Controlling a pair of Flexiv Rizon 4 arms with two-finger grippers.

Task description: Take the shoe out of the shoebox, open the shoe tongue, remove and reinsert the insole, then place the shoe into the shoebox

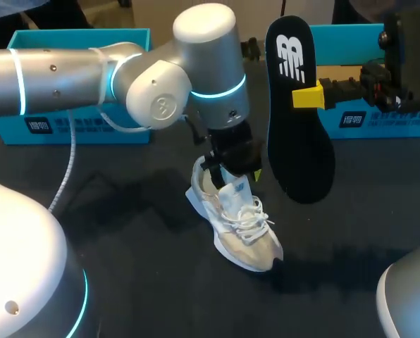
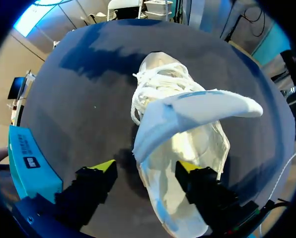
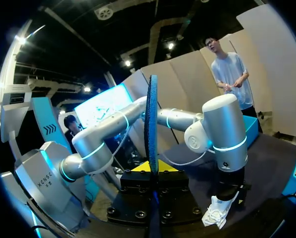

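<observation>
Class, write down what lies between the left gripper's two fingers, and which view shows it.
The white shoe's side wall, plus a strip of dark table beside it. The left wrist view shows this.

A dark grey table (image 1: 125, 232) (matte on top) fills the scene, crossed by soft shadows.

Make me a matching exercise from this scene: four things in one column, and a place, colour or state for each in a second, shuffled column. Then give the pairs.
1 insole
2 shoe
3 shoe tongue
4 shoebox

A teal, at the far edge of the table
B on the table, under the left tool
C upright in the air, gripped by the right tool
D raised off the laces

Pairs: 1-C, 2-B, 3-D, 4-A.
</observation>
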